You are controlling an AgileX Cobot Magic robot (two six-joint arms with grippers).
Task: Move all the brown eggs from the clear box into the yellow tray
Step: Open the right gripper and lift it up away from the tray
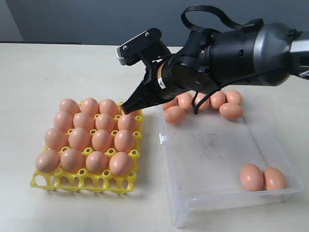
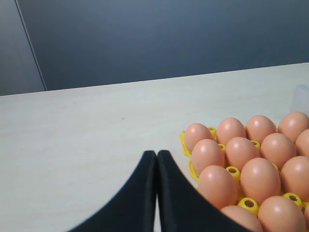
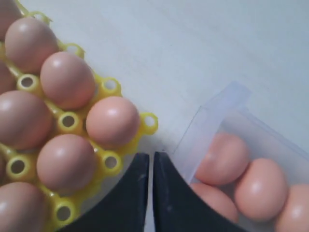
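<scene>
The yellow tray (image 1: pixel 77 184) on the left holds several brown eggs (image 1: pixel 102 140) in its cups. More brown eggs (image 1: pixel 231 110) lie along the far end of the clear box (image 1: pixel 212 145), and two sit in its near right corner (image 1: pixel 251 177). My right gripper (image 1: pixel 128 108) reaches across and hangs shut over the gap between the tray's far right corner and the box. In the right wrist view this gripper (image 3: pixel 150 157) has nothing between its fingers, with a tray egg (image 3: pixel 112 121) on one side and box eggs (image 3: pixel 224 157) on the other. My left gripper (image 2: pixel 157 153) is shut and empty beside the tray (image 2: pixel 186 145).
Bare pale tabletop (image 1: pixel 38 72) surrounds the tray and the box. The box has a small latch tab (image 1: pixel 163 139) on the side facing the tray. A dark wall (image 2: pixel 145 38) runs behind the table. The left arm is out of the exterior view.
</scene>
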